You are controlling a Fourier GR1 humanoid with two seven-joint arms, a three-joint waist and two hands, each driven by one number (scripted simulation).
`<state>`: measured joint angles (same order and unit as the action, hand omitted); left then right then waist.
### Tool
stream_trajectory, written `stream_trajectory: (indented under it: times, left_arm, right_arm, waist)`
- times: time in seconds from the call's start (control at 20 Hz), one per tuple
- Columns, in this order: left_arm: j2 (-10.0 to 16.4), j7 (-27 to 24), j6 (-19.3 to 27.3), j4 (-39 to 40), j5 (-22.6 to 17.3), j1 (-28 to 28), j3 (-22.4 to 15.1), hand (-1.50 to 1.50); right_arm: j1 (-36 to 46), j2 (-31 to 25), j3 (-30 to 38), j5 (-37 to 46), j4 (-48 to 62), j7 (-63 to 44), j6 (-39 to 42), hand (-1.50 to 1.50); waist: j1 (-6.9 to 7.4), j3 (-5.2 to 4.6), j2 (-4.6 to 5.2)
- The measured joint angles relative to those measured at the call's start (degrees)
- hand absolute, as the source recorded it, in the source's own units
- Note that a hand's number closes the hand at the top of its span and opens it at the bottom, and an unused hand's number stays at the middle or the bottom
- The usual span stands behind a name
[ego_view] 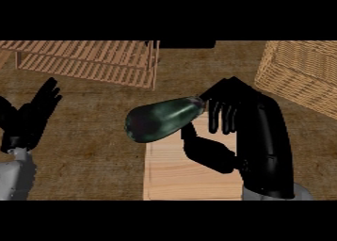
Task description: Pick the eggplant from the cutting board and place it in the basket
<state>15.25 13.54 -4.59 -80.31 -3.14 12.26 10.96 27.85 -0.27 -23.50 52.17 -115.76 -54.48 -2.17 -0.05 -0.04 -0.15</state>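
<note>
Pale wood shows at the near edge of the brown surface [88, 155], where a cutting board [188, 181] lies with its long side running away from the robot. Over the board's far left corner sits the eggplant [161, 120], dark and glossy, tilted so that its fat end points down and left, out past the board's left edge, and its narrow stem end points up and right. The right hand [258, 136] has hold of that stem end: the fingers [223, 115] curl down over it from above and the thumb [196, 143] comes in underneath, so the eggplant is pinched between them. It looks to be lifted off the board, though from this steep angle I cannot say for certain.

A wicker basket [303, 75] stands at the far right corner of the surface, well apart from the eggplant. At the far left is a slatted wooden crate [88, 61]. The left hand [25, 120] rests near the left edge, fingers straight and pointing up, holding nothing
</note>
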Motion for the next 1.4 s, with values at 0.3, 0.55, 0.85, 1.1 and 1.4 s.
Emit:
stream_trajectory:
  times: [0.3,0.55,0.85,1.1,1.4]
  left_arm:
    - [-0.83,1.31,0.91,-0.65,0.77,0.89,-0.81,0.0]
    - [-0.33,0.15,-0.13,-0.45,0.33,-0.31,-0.14,0.0]
    - [-0.77,-0.3,-0.15,-0.23,0.56,-0.44,-0.32,0.0]
    - [-0.69,-0.34,-0.32,0.35,0.72,-0.12,-0.28,0.0]
    - [-1.33,-1.07,0.03,0.83,1.05,0.04,-0.36,0.0]
  right_arm:
    - [12.19,-1.38,10.65,-0.62,2.74,-2.41,5.72,1.5]
    - [19.46,-4.96,19.34,-1.71,10.25,-0.63,6.05,1.5]
    - [25.58,-10.67,25.46,-0.37,19.36,1.33,6.18,1.5]
    - [25.71,-16.88,30.72,-0.61,25.63,6.06,5.42,1.5]
    - [23.33,-21.61,35.81,-2.73,33.05,13.42,2.49,1.5]
  waist:
    - [0.15,0.01,0.06]
    - [0.38,0.01,0.15]
    - [0.45,0.01,0.23]
    - [0.3,0.03,0.26]
    - [0.31,0.05,0.25]
